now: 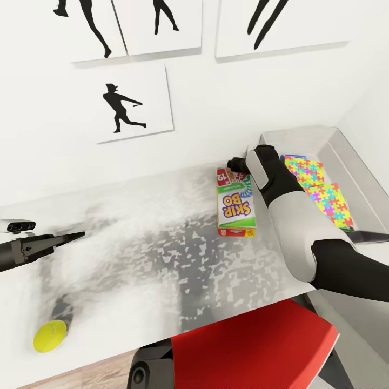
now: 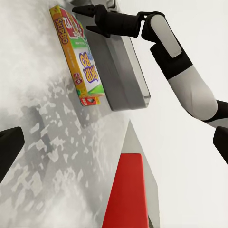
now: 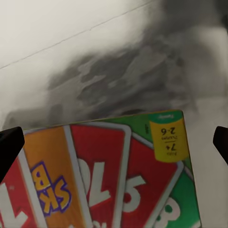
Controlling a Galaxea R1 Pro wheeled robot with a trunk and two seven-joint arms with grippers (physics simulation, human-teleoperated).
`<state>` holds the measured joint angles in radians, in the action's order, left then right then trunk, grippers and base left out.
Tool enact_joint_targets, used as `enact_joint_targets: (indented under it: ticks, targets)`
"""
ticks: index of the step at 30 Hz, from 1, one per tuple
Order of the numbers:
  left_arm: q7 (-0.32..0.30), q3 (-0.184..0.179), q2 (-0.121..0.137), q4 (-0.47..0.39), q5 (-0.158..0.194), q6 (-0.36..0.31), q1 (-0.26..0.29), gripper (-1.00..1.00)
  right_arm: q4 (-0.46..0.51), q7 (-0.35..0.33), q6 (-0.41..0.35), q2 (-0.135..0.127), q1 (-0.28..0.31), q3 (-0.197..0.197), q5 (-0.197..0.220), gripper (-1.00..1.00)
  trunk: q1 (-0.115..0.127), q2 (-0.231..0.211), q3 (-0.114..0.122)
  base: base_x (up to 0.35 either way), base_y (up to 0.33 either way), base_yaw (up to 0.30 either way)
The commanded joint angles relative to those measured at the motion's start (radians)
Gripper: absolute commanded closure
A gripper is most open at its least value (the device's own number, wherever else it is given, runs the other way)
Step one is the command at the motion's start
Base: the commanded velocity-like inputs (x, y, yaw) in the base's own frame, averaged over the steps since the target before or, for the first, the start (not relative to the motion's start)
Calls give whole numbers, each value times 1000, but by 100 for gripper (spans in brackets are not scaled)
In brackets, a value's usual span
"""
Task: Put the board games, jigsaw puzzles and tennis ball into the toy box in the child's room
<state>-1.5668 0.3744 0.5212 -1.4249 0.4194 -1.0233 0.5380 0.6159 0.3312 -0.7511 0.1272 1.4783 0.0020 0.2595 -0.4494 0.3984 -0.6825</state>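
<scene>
So the whole scene is set against a plain white wall [image 1: 227, 102] hung with black-silhouette posters [image 1: 135, 102], and a glossy, mottled grey-white table [image 1: 140, 254] is pushed up against it. A pale grey toy box [image 1: 346, 162] is parked at the table's far right end, near the room's corner, and two bright jigsaw puzzles [image 1: 319, 189] are seen lying flat inside it. A red slab [image 1: 254, 346] is seen at the table's near edge, with a strip of wood floor [image 1: 75, 378] showing beside it.

The right arm [image 1: 292, 216] is stretched forward across the table's right side, elbow bent, with the right gripper [image 1: 236, 163] held over the far end of the Skip-Bo board game [image 1: 235, 204]. In the right wrist view its fingertips [image 3: 10, 142] are spread wide on either side of the box with nothing gripped. The game is lying flat on the table, just beside the toy box's long wall.

The left gripper [image 1: 75, 235] is held low over the table's left part, pointing inward; how far apart its fingers are can't be told.

Plenty of bare tabletop is left between the two arms. The yellow tennis ball [image 1: 49, 335] is sat near the front left edge, well apart from everything else.
</scene>
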Motion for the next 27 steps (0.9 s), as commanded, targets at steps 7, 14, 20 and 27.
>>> enact_joint_targets:
  ticks: [7,14,20,27]
  targets:
    - [-4,0,0,0,-1,-11,0,-100,1,8,-2,0,0,0,10,-100,-1,2,-1,0,0,0]
    - [-4,-1,0,0,-1,-11,0,-100,1,13,-2,1,0,0,10,-100,-1,2,-1,0,0,0]
    - [-4,-2,0,0,-1,-11,0,-100,1,15,-2,2,0,-1,9,-100,-1,2,-3,0,0,0]
    - [-4,-2,0,0,-1,-11,0,-100,2,15,-3,2,1,-2,9,-100,-1,2,-9,0,0,0]
